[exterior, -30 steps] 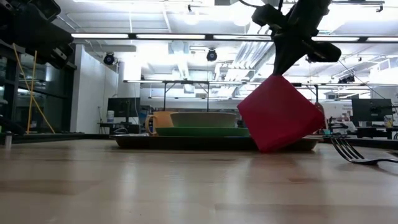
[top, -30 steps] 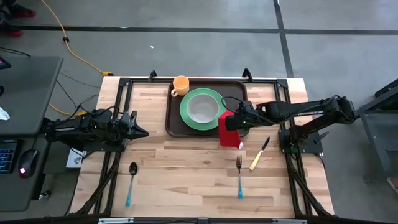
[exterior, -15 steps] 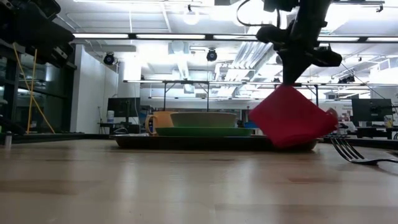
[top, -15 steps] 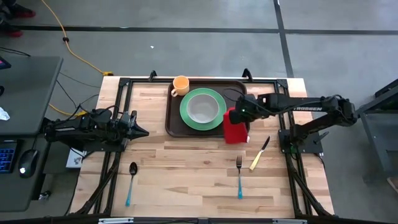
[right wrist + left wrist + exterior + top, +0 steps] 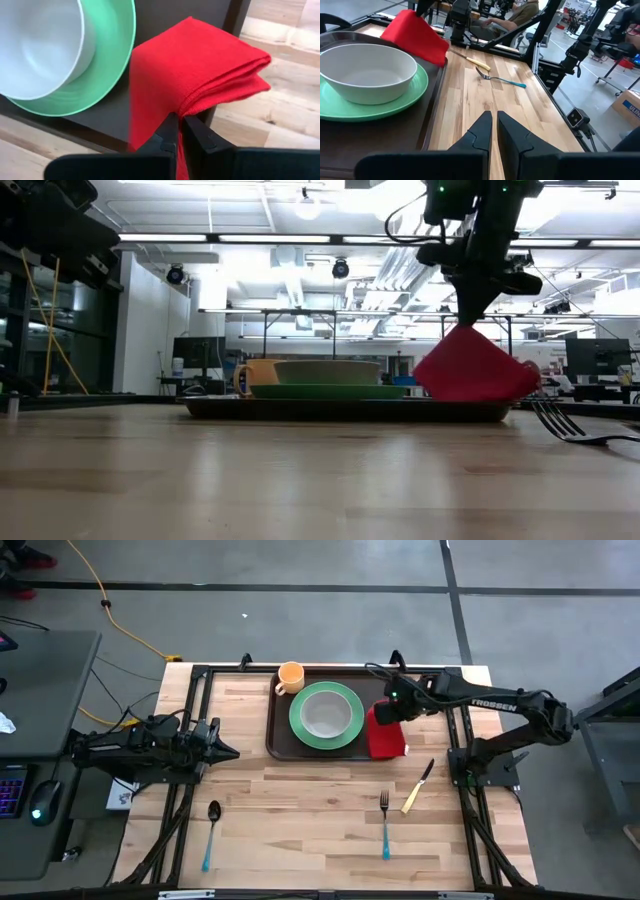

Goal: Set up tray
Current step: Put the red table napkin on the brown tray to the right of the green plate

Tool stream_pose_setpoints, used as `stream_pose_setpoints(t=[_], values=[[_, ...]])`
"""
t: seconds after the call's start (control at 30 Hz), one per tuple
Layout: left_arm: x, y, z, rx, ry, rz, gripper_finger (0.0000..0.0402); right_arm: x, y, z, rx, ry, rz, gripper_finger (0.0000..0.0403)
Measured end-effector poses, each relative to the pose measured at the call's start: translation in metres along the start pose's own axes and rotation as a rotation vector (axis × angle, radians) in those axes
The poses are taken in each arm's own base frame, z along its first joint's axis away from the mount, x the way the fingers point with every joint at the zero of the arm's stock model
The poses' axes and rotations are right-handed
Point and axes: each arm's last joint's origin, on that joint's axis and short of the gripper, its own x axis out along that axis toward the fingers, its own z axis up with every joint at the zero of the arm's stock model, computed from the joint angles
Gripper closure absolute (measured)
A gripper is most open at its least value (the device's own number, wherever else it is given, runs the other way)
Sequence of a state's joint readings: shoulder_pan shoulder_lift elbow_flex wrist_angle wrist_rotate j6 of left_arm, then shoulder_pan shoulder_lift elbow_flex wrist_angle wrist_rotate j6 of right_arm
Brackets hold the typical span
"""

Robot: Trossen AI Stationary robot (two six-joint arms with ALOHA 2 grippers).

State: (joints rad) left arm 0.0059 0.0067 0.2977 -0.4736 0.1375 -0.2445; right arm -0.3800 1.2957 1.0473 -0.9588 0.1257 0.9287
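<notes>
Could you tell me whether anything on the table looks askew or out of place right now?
Only the folded red cloth napkin: pinched in the right gripper, it hangs crooked across the right rim of the dark brown rectangular plastic tray, only its right edge over the wooden table. Everything else sits tidily.

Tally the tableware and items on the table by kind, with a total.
Tray: 1
Plate: 1
Bowl: 1
Cup: 1
Napkin: 1
Spoon: 1
Fork: 1
Knife: 1
Total: 8
</notes>
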Motion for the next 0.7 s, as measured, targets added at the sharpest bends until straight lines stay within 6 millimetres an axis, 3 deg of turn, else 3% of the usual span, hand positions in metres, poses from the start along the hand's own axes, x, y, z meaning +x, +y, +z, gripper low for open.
stream_pose_setpoints(t=[0.47, 0.7], values=[[0.0, 0.0, 0.001, 0.001, -0.01, -0.002, 0.0346, 0.003, -0.01, 0.014, -0.028, -0.005, 0.005, 0.0403], [0.0, 0.0, 0.001, -0.005, -0.01, -0.001, 0.0346, 0.022, -0.013, 0.007, -0.026, 0.012, 0.054, 0.0403]])
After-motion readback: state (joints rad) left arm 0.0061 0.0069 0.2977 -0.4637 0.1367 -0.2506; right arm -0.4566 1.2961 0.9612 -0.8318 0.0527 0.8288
